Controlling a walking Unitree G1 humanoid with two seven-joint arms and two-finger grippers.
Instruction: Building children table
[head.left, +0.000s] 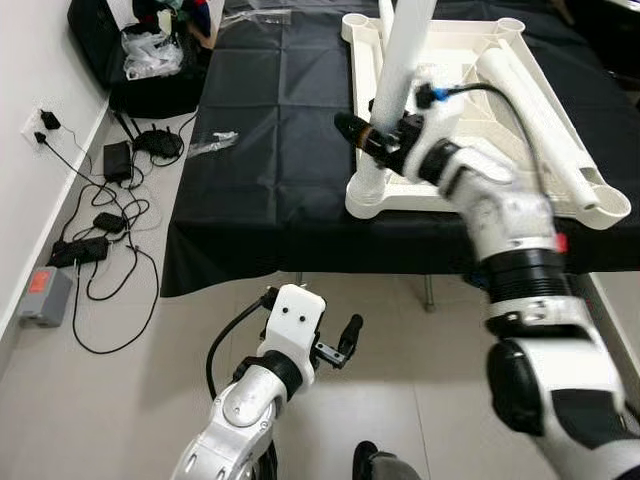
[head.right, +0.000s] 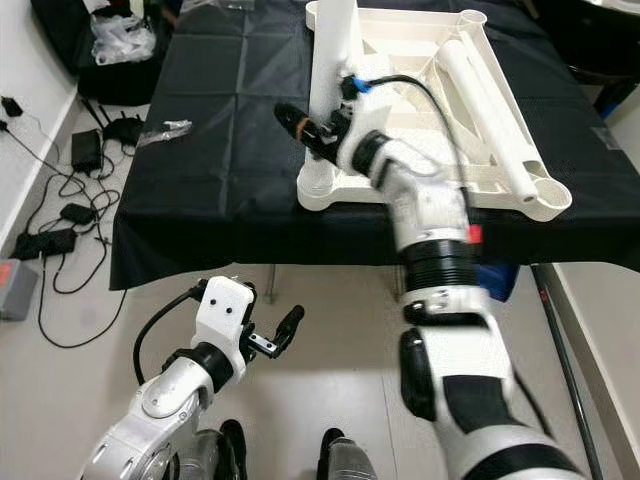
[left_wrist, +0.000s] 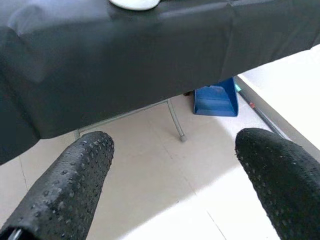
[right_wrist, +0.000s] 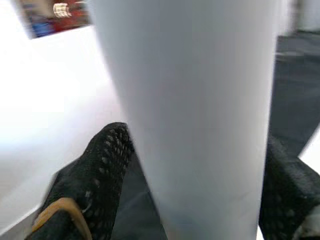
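An upside-down white table top (head.left: 600, 205) lies on a table draped in black cloth (head.left: 270, 130). A white table leg (head.left: 405, 60) stands upright in its near-left corner socket (head.left: 368, 195). My right gripper (head.left: 372, 135) is shut on this leg just above the socket; the right wrist view has a black finger (right_wrist: 102, 165) on each side of the leg (right_wrist: 200, 115). A second white leg (head.left: 535, 110) lies flat on the table top's right side. My left gripper (head.left: 340, 345) hangs low in front of the table, open, with nothing between its fingers (left_wrist: 70, 180).
Cables and power adapters (head.left: 100, 220) sprawl over the floor on the left by the wall, beside a grey box (head.left: 42, 295). A black bag (head.left: 140, 50) sits at the back left. A small plastic packet (head.left: 212, 143) lies on the cloth. Under the table are a blue dustpan (left_wrist: 216, 98) and a metal leg (left_wrist: 175, 120).
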